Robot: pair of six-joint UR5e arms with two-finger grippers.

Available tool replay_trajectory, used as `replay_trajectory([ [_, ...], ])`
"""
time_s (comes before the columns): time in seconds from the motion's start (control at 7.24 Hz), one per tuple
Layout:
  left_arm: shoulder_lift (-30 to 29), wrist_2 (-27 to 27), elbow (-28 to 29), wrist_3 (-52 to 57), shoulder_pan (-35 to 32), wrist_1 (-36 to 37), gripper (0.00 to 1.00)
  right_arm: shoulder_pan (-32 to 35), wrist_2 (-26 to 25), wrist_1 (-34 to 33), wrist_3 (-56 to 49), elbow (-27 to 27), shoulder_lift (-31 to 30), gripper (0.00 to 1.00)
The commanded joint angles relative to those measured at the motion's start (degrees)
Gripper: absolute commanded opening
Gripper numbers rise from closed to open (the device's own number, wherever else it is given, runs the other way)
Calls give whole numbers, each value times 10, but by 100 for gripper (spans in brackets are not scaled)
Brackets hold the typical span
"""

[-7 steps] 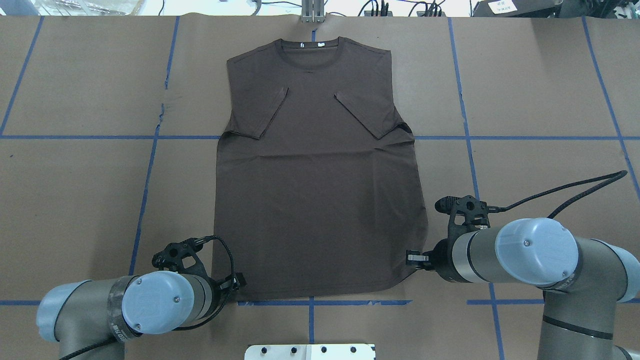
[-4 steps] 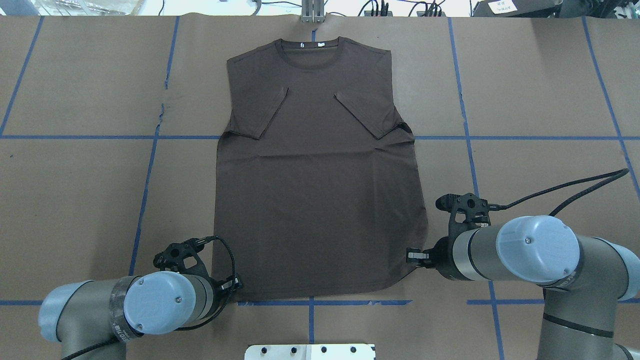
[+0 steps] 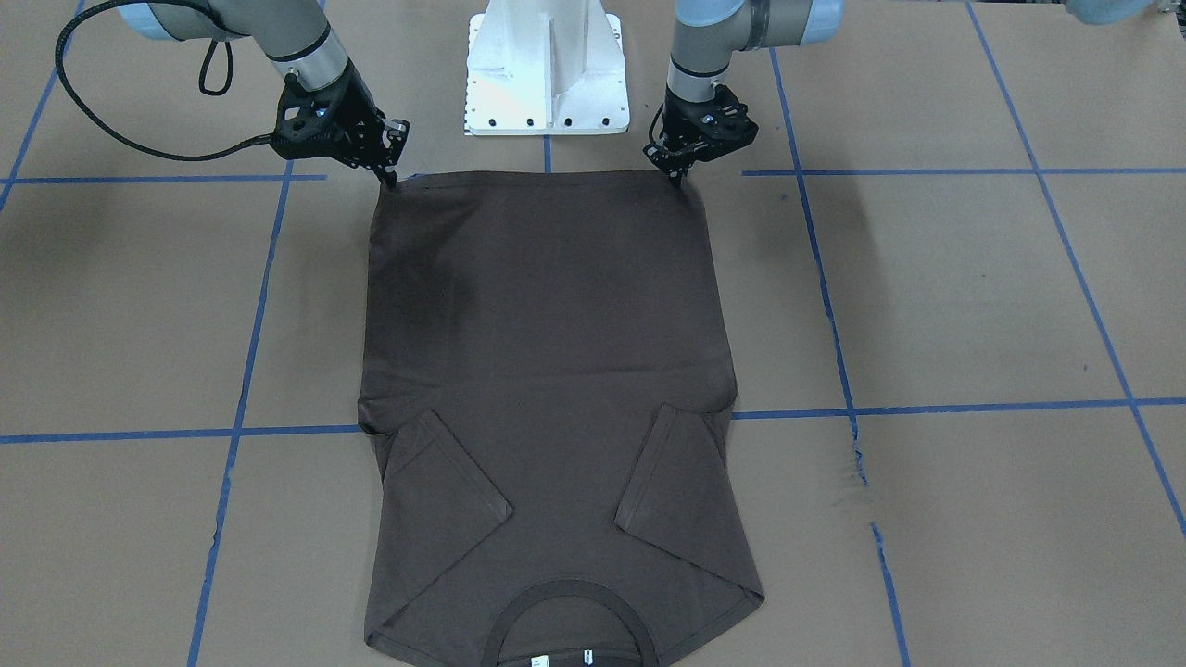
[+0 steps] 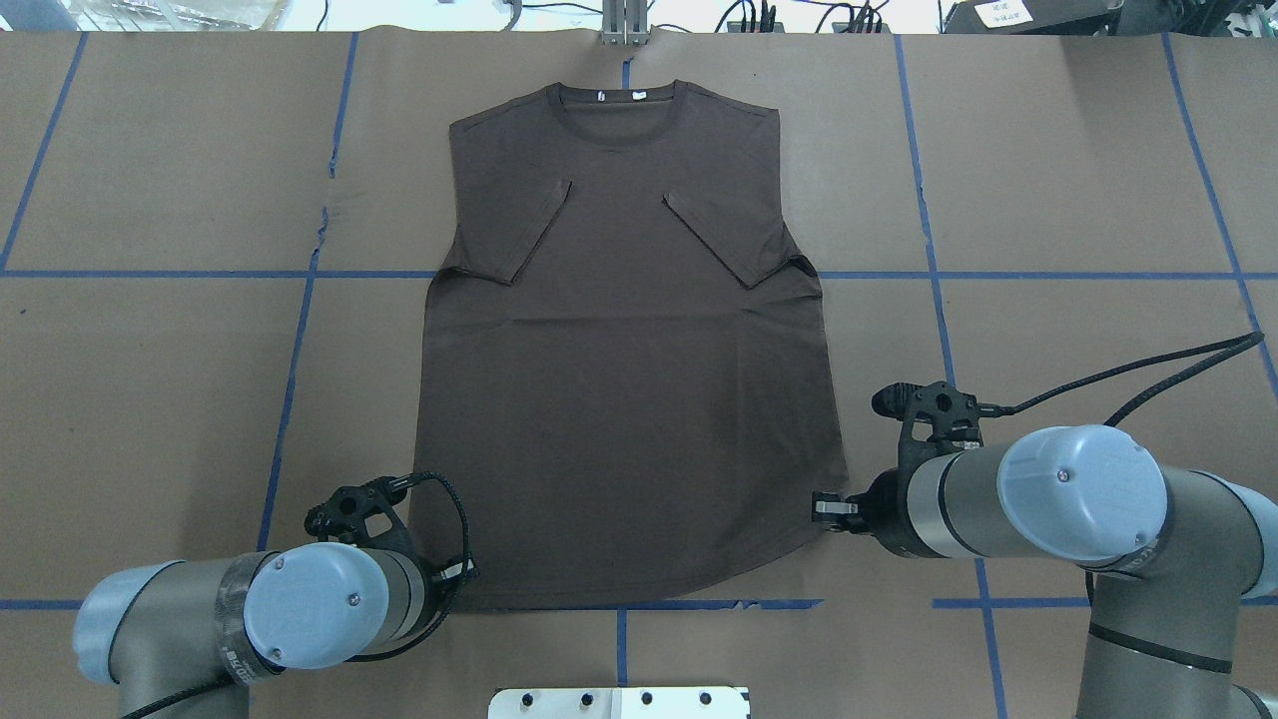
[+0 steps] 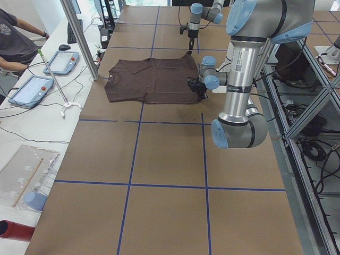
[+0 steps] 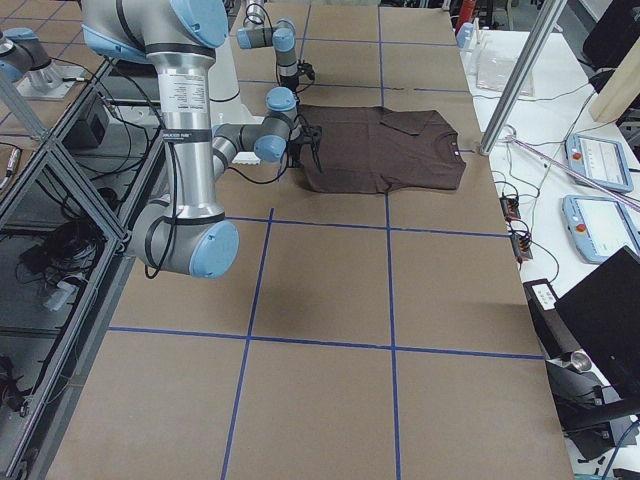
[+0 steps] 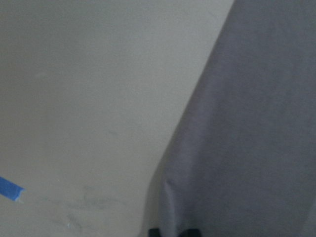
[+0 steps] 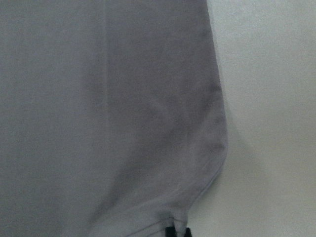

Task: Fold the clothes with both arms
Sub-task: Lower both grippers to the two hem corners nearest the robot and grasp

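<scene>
The dark brown T-shirt (image 4: 629, 399) lies flat on the brown paper table with both sleeves folded inward. Its collar (image 3: 567, 589) points away from the robot. My left gripper (image 4: 467, 573) is closing on the near left hem corner; it also shows in the front-facing view (image 3: 681, 176). My right gripper (image 4: 823, 508) is shut on the near right hem corner, also seen in the front-facing view (image 3: 389, 176). In both wrist views the cloth (image 7: 247, 123) (image 8: 108, 113) runs down into the dark fingertips at the bottom edge.
The white pedestal base (image 3: 547, 65) stands just behind the hem, between the arms. Blue tape lines (image 4: 300, 330) cross the table. The right arm's black cable (image 4: 1128, 374) loops out to the side. An operator (image 5: 16, 42), tablets (image 5: 32, 87) and a metal post (image 5: 79, 37) are beyond the collar end.
The shirt has slid a little toward the robot and its near hem has drawn in at the corners. Both grippers stay at the hem corners with almost no movement.
</scene>
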Motion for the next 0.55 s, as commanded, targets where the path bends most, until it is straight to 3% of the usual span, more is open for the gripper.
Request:
replay_trajectory([
  [0.0,-1,-1,-12,1,-2,1,0,2,3,0,-2,0,-1,0],
  [0.41,-1,-4,-112,16,-2,83,0,20,56,-1,-5,31,-21,0],
])
